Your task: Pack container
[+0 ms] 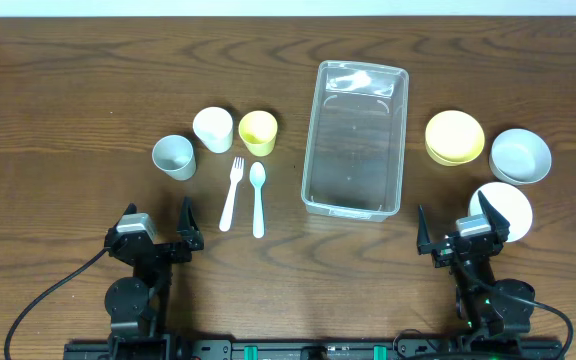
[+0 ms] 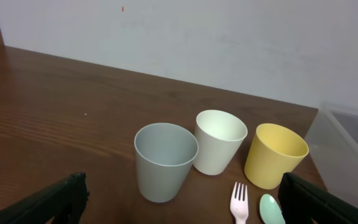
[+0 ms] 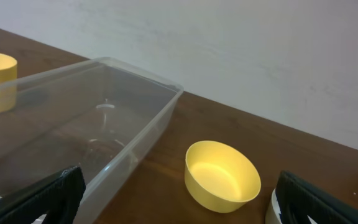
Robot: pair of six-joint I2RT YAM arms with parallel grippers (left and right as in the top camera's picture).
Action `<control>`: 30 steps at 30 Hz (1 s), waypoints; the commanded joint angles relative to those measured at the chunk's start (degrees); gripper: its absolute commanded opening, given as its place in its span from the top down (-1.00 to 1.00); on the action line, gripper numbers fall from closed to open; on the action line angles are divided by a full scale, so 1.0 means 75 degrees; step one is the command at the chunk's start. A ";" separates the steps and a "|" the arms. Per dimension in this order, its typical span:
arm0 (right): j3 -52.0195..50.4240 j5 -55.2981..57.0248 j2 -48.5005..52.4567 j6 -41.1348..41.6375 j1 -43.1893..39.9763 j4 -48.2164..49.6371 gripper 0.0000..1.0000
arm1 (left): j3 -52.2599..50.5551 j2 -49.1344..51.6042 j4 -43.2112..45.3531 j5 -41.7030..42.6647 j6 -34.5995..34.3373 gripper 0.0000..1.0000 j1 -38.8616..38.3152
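Observation:
The clear plastic container [image 1: 356, 138] stands empty at the table's middle, and shows in the right wrist view [image 3: 73, 143]. Left of it stand a grey cup [image 1: 173, 156], a white cup [image 1: 213, 128] and a yellow cup [image 1: 258, 131], with a white fork [image 1: 232, 194] and a pale green spoon [image 1: 258, 198] in front. Right of it sit a yellow bowl [image 1: 455, 137], a grey bowl [image 1: 520, 156] and a white bowl [image 1: 506, 208]. My left gripper [image 1: 156, 230] is open and empty near the front edge. My right gripper [image 1: 460, 230] is open and empty, next to the white bowl.
The cups [image 2: 165, 160], fork [image 2: 239, 202] and spoon [image 2: 271, 209] lie just ahead of the left gripper. The yellow bowl [image 3: 222, 176] lies ahead of the right gripper. A pale wall stands behind the table's far edge.

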 commanded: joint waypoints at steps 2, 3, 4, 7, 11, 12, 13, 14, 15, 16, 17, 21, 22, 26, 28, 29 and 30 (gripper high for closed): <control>-0.0012 -0.0140 0.0015 -0.0216 0.0061 -0.0029 -0.99 | -0.0073 0.0017 -0.0338 0.0198 -0.0073 -0.96 0.0038; -0.0012 -0.0140 0.0015 -0.0216 0.0061 -0.0029 -0.98 | -0.0073 0.0017 -0.0338 0.0198 -0.0073 -0.96 0.0038; -0.0012 -0.0140 0.0015 -0.0216 0.0061 -0.0029 -0.99 | -0.0073 0.0017 -0.0338 0.0198 -0.0073 -0.96 0.0038; -0.0012 -0.0140 0.0015 -0.0216 0.0061 -0.0029 -0.99 | -0.0073 0.0017 -0.0338 0.0198 -0.0073 -0.96 0.0038; -0.0012 -0.0140 0.0015 -0.0216 0.0061 -0.0029 -0.99 | -0.0073 0.0017 -0.0338 0.0198 -0.0073 -0.96 0.0038; -0.0012 -0.0140 0.0015 -0.0216 0.0061 -0.0029 -0.99 | -0.0073 0.0017 -0.0338 0.0198 -0.0073 -0.96 0.0038; -0.0012 -0.0140 0.0015 -0.0216 0.0061 -0.0029 -0.98 | -0.0073 0.0017 -0.0338 0.0198 -0.0073 -0.96 0.0038; -0.0012 -0.0140 0.0015 -0.0216 0.0061 -0.0029 -0.99 | -0.0073 0.0017 -0.0338 0.0198 -0.0073 -0.96 0.0038; -0.0012 -0.0140 0.0015 -0.0216 0.0061 -0.0029 -0.98 | -0.0073 0.0017 -0.0338 0.0198 -0.0073 -0.96 0.0038; -0.0012 -0.0140 0.0015 -0.0216 0.0061 -0.0029 -0.98 | -0.0073 0.0017 -0.0338 0.0198 -0.0073 -0.96 0.0038; -0.0012 -0.0140 0.0015 -0.0216 0.0061 -0.0029 -0.99 | -0.0073 0.0017 -0.0338 0.0198 -0.0073 -0.96 0.0038; -0.0012 -0.0140 0.0015 -0.0216 0.0061 -0.0029 -0.98 | -0.0073 0.0017 -0.0338 0.0198 -0.0073 -0.96 0.0038; -0.0012 -0.0140 0.0015 -0.0216 0.0061 -0.0029 -0.99 | -0.0073 0.0017 -0.0338 0.0198 -0.0073 -0.96 0.0038; -0.0012 -0.0140 0.0015 -0.0216 0.0061 -0.0026 -0.99 | -0.0073 0.0017 -0.0338 0.0198 -0.0073 -0.96 0.0038; -0.0012 -0.0166 0.0015 -0.0210 0.0061 0.0026 -0.98 | -0.0073 0.0017 -0.0338 0.0198 -0.0073 -0.96 0.0038; -0.0012 -0.0472 0.0015 -0.0178 0.0061 0.0023 -0.99 | -0.0073 0.0017 -0.0338 0.0198 -0.0073 -0.96 0.0038; -0.0012 -0.0781 0.0015 -0.0041 0.0061 0.0026 -0.98 | -0.0073 0.0017 -0.0338 0.0198 -0.0073 -0.96 0.0038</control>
